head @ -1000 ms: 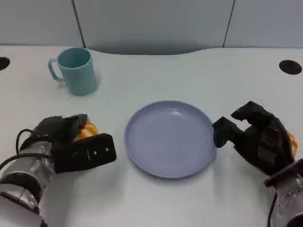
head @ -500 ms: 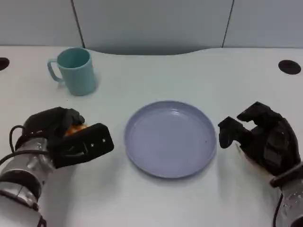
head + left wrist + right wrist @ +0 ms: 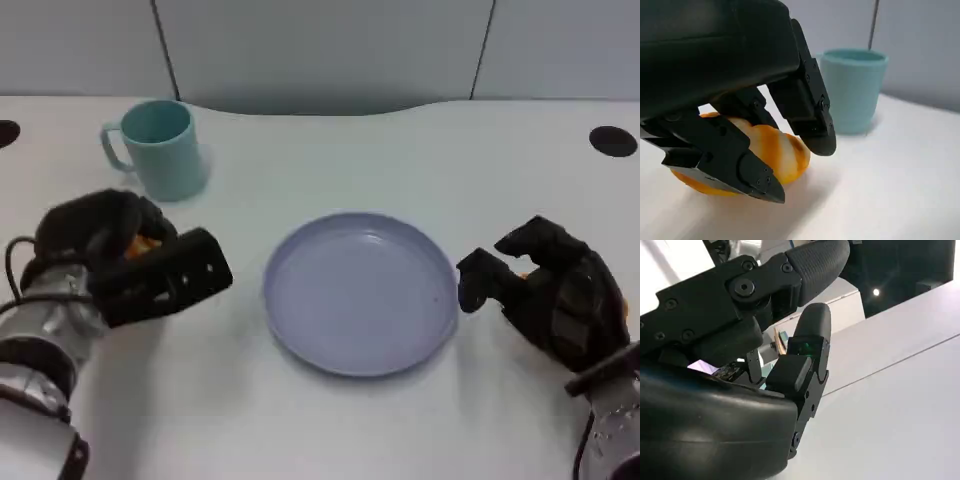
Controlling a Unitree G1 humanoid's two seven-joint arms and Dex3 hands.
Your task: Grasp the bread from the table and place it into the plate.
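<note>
left hand fingers curled; right hand curled, empty

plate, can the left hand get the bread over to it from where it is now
Probably yes. The left hand grips the bread, and only bare table lies between it and the plate; the mug stands behind.

Golden-orange streaked bread roll, pale lavender round plate, teal ceramic mug, white table, black hands.

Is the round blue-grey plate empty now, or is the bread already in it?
Empty. The round blue-grey plate shows a bare inside; the orange-yellow bread is under the left hand, beside the plate.
</note>
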